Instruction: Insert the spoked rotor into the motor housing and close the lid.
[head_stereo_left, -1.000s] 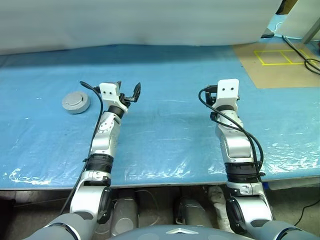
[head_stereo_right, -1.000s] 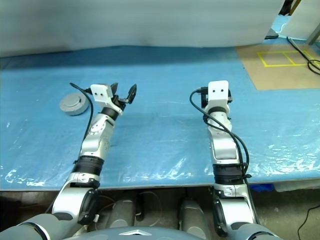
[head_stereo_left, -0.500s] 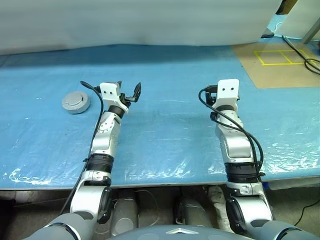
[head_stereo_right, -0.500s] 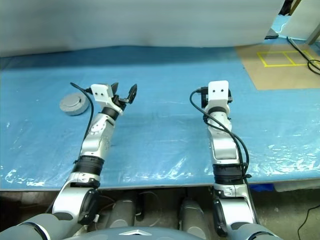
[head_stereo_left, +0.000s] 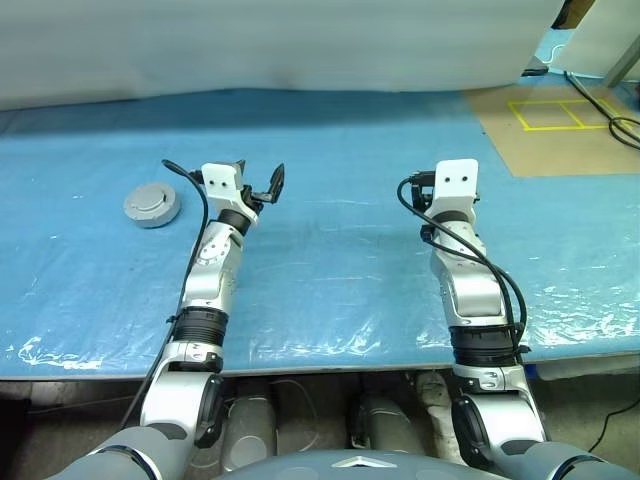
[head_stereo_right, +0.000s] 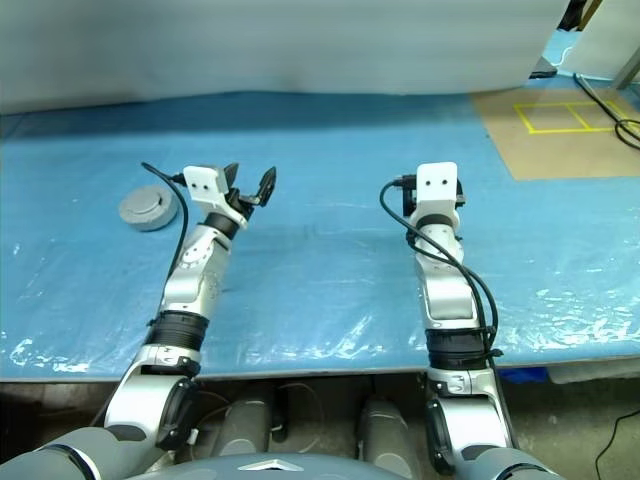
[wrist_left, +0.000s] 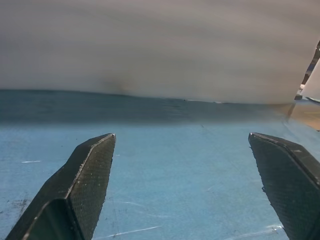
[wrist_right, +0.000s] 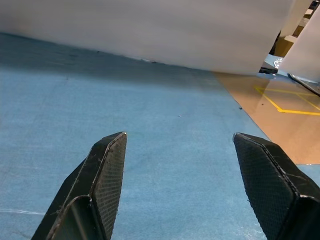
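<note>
The lid (head_stereo_left: 152, 201), a round pale grey disc with a small hub, lies face up at the far left of the blue table (head_stereo_left: 340, 260). Under its top face a silver side wall shows, which looks like the motor housing (head_stereo_left: 150, 222); its inside is hidden. The spoked rotor is hidden. My left gripper (head_stereo_left: 258, 178) hovers open and empty to the right of the lid, apart from it, with blue table between its fingertips (wrist_left: 95, 160). My right gripper (wrist_right: 179, 134) is open and empty over the table's right half, behind its white wrist block (head_stereo_left: 455, 182).
A white sheet (head_stereo_left: 280, 45) hangs along the back of the table. A brown board with yellow tape squares (head_stereo_left: 555, 120) lies at the back right, with black cables (head_stereo_left: 622, 125) across it. The table's front edge (head_stereo_left: 330, 360) runs below my forearms.
</note>
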